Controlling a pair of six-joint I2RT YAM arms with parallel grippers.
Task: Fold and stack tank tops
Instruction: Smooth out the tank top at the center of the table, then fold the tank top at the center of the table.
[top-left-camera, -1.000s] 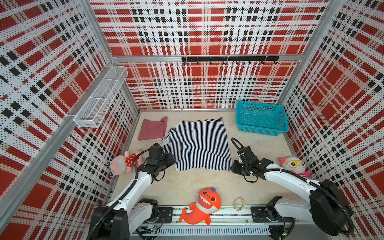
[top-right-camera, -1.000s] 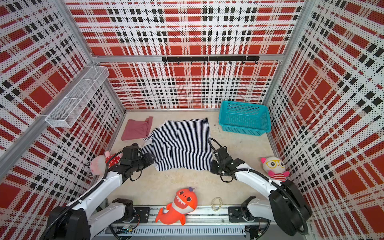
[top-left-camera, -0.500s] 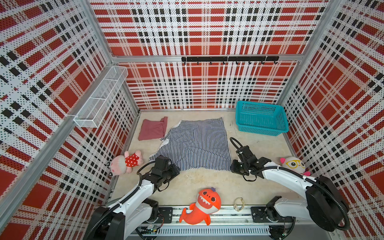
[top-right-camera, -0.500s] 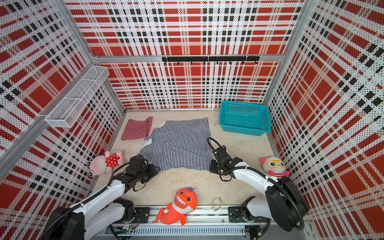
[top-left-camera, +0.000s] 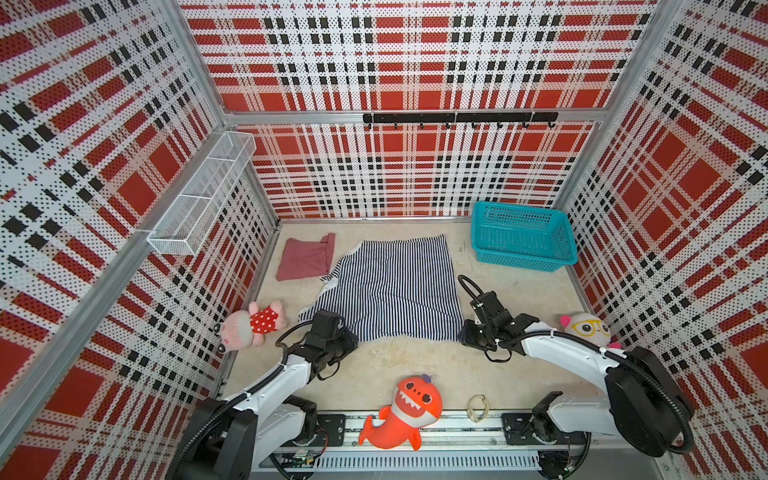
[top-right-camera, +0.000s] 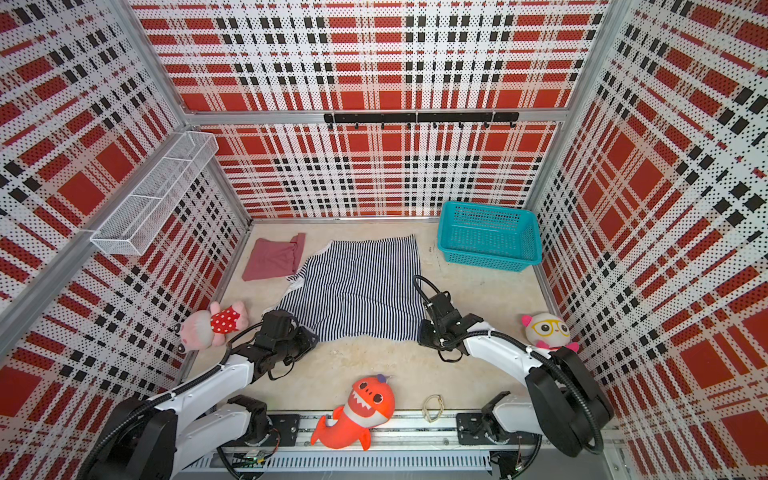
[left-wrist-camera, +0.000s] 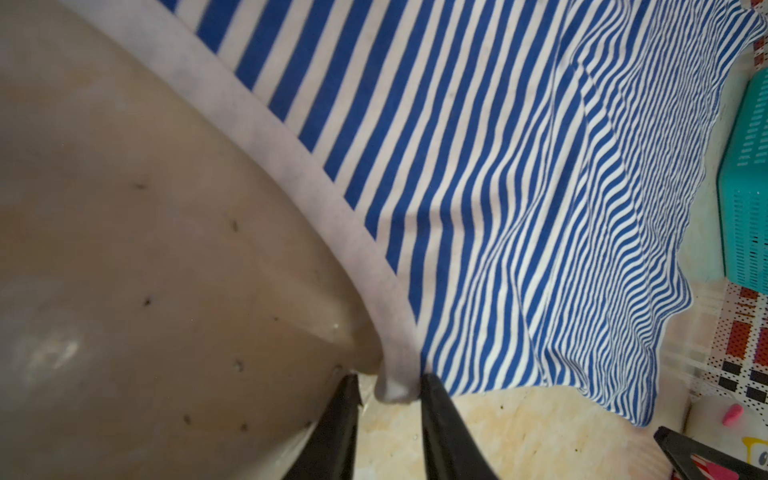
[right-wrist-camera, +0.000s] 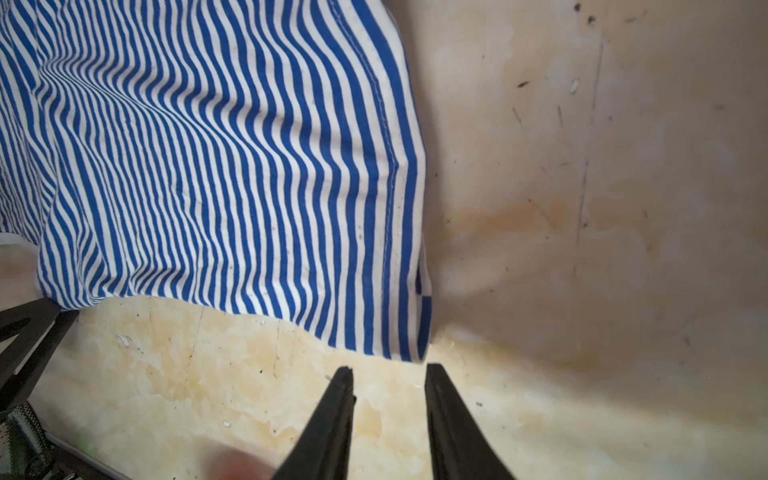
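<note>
Both arms reach forward from the rail, low over the tabletop, elbows bent and wrists angled down at the near edge of the striped tank top (top-left-camera: 395, 291).

The left gripper (left-wrist-camera: 388, 380) sits at the top's near left corner. Its two black fingers (left-wrist-camera: 444, 428) stand a narrow way apart with the end of the white trim band between them. One finger touches the band, but the wrist view does not show whether the band is truly pinched.

The right gripper (right-wrist-camera: 388, 372) is at the top's near right corner. Its fingers (right-wrist-camera: 328, 424) are spread with only bare tabletop between them, and the striped corner lies just ahead of the tips, not touching.

The striped tank top lies spread mostly flat with some ripples, its strap end pointing left. The dusty rose tank top (top-left-camera: 305, 259) lies folded just beyond its far left corner, the two barely meeting.

A teal basket (top-left-camera: 517, 206) stands upright, open side up, off the striped top's far right corner. A white wire shelf (top-left-camera: 199, 199) hangs on the wall to its left.

An orange shark plush (top-left-camera: 409, 409) lies nearer than the striped top, by the rail. A pink plush in a red dotted dress (top-left-camera: 253, 326) sits to the top's left, and a pale plush with yellow glasses (top-left-camera: 586, 330) to its right.
</note>
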